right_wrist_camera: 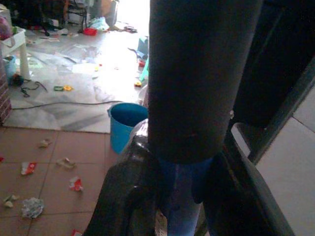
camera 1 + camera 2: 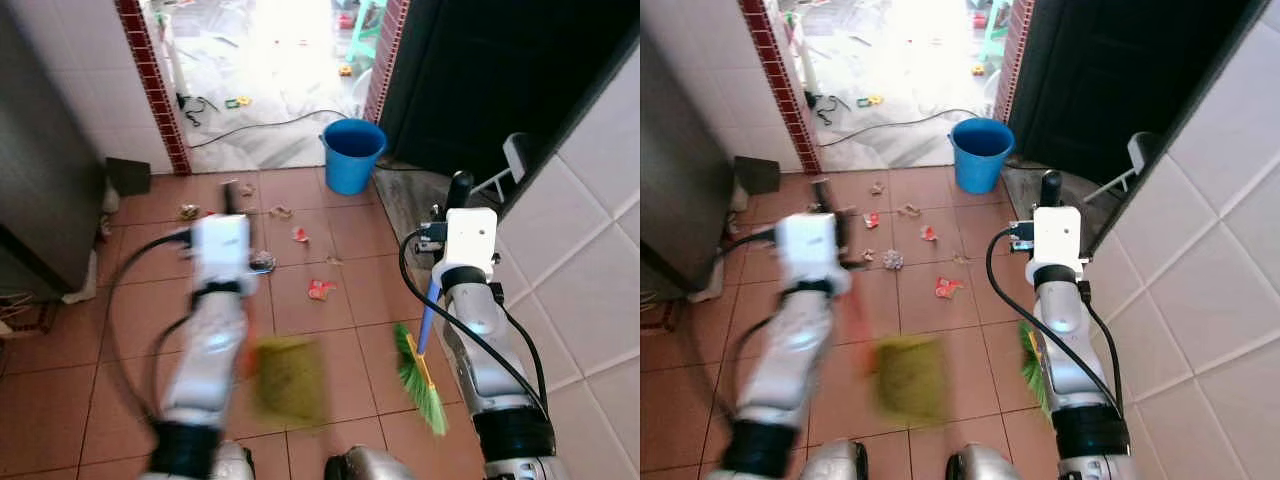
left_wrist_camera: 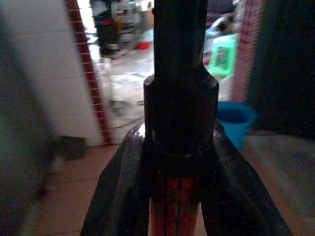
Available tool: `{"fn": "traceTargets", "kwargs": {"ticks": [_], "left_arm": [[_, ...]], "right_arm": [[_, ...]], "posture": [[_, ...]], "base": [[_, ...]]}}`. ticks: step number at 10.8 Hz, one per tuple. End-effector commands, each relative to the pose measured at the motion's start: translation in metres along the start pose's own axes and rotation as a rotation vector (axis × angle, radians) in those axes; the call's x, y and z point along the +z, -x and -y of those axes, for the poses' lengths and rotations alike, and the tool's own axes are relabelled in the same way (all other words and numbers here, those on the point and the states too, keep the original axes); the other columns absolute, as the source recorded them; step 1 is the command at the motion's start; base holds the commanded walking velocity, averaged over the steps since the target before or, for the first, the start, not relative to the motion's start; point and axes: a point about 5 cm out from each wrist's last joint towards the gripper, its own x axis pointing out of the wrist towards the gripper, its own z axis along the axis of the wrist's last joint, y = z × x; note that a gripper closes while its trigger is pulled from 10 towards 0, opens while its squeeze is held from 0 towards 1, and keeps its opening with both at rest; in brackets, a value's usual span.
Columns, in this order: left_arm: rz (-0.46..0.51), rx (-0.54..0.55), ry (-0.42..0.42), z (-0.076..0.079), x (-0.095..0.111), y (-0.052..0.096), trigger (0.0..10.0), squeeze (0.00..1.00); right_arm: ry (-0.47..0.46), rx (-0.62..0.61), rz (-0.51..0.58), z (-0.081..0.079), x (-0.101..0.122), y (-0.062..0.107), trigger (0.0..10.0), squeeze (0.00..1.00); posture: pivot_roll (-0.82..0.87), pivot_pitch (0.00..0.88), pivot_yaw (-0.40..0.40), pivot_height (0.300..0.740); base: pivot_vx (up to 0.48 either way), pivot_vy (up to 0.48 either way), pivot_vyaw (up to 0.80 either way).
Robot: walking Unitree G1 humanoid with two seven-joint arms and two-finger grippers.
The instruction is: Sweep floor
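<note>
My left gripper (image 3: pixel 174 196) is shut on the red handle of a yellow-green dustpan (image 2: pixel 290 378), which hangs blurred low over the terracotta tiles by my left arm. My right gripper (image 1: pixel 182 196) is shut on the blue handle of a broom (image 2: pixel 428 320). Its black grip sticks up past the fingers, and its green bristles (image 2: pixel 424 385) rest on the floor by the right wall. Litter lies ahead: red scraps (image 2: pixel 320 289) (image 2: pixel 299 234), a crumpled paper ball (image 2: pixel 262 263) and small bits (image 2: pixel 188 211) nearer the doorway.
A blue bucket (image 2: pixel 352 153) stands at the doorway to a bright room, where a cable (image 2: pixel 270 125) and small toys lie. A grey cabinet (image 2: pixel 40 180) is on the left, a white tiled wall (image 2: pixel 600 250) close on the right, and a dark opening (image 2: pixel 480 70) beyond it.
</note>
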Motion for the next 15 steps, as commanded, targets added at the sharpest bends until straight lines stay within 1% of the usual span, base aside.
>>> {"fn": "traceTargets", "kwargs": {"ticks": [1, 2, 3, 5, 6, 7, 8, 9, 10, 11, 13, 15], "left_arm": [[0.068, 0.084, -0.062, -0.022, 0.010, 0.000, 10.0, 0.00], [0.070, 0.124, -0.107, -0.040, 0.009, 0.006, 10.0, 0.00], [0.077, 0.131, -0.153, -0.054, 0.009, 0.016, 10.0, 0.00], [0.109, 0.147, -0.227, -0.072, 0.017, 0.030, 10.0, 0.00], [0.096, 0.147, -0.246, -0.083, 0.019, 0.038, 10.0, 0.00], [0.118, 0.058, -0.278, -0.074, 0.021, 0.044, 10.0, 0.00], [0.126, 0.035, -0.255, -0.067, 0.020, 0.041, 10.0, 0.00], [0.159, 0.027, -0.212, -0.051, 0.024, 0.028, 10.0, 0.00], [0.167, 0.017, -0.151, -0.037, 0.030, 0.019, 10.0, 0.00], [0.180, -0.021, -0.130, -0.026, 0.033, 0.013, 10.0, 0.00], [0.199, -0.059, -0.075, -0.008, 0.038, -0.001, 10.0, 0.00], [0.198, -0.055, -0.063, -0.006, 0.039, -0.006, 10.0, 0.00]], "right_arm": [[-0.001, -0.022, 0.041, 0.005, 0.008, -0.001, 10.0, 0.00], [-0.002, -0.018, 0.039, 0.005, 0.008, -0.001, 10.0, 0.00], [-0.006, -0.009, 0.036, 0.003, 0.007, -0.002, 10.0, 0.00], [-0.007, 0.002, 0.035, 0.003, 0.007, -0.003, 10.0, 0.00], [-0.008, 0.006, 0.033, 0.002, 0.007, -0.003, 10.0, 0.00], [-0.011, 0.014, 0.031, -0.001, 0.006, -0.004, 10.0, 0.00], [-0.015, 0.020, 0.035, -0.002, 0.007, -0.005, 10.0, 0.00], [-0.019, 0.026, 0.041, -0.004, 0.009, -0.006, 10.0, 0.00], [-0.022, 0.026, 0.048, -0.002, 0.011, -0.007, 10.0, 0.00], [-0.025, 0.028, 0.053, -0.002, 0.012, -0.008, 10.0, 0.00], [-0.033, 0.030, 0.061, -0.001, 0.013, -0.009, 10.0, 0.00], [-0.034, 0.030, 0.063, -0.001, 0.013, -0.009, 10.0, 0.00]], "posture": [[0.00, 0.086, -0.030, 0.740], [0.01, 0.090, -0.035, 0.740], [0.02, 0.094, -0.039, 0.740], [0.04, 0.097, -0.046, 0.740], [0.05, 0.099, -0.048, 0.740], [0.05, 0.098, -0.050, 0.740], [0.05, 0.096, -0.051, 0.740], [0.04, 0.084, -0.050, 0.740], [0.03, 0.076, -0.050, 0.740], [0.01, 0.067, -0.047, 0.740], [0.00, 0.058, -0.045, 0.740], [0.00, 0.058, -0.042, 0.740]], "base": [[0.000, 0.000, 0.00], [0.000, 0.000, 0.00], [0.000, 0.000, 0.00], [0.000, 0.000, 0.00], [0.000, 0.000, 0.00], [0.000, 0.000, 0.00], [0.000, 0.000, 0.00], [0.000, 0.000, 0.00], [0.000, 0.000, 0.00], [0.000, 0.000, 0.00], [0.000, 0.000, 0.00], [0.000, 0.000, 0.00]]}}
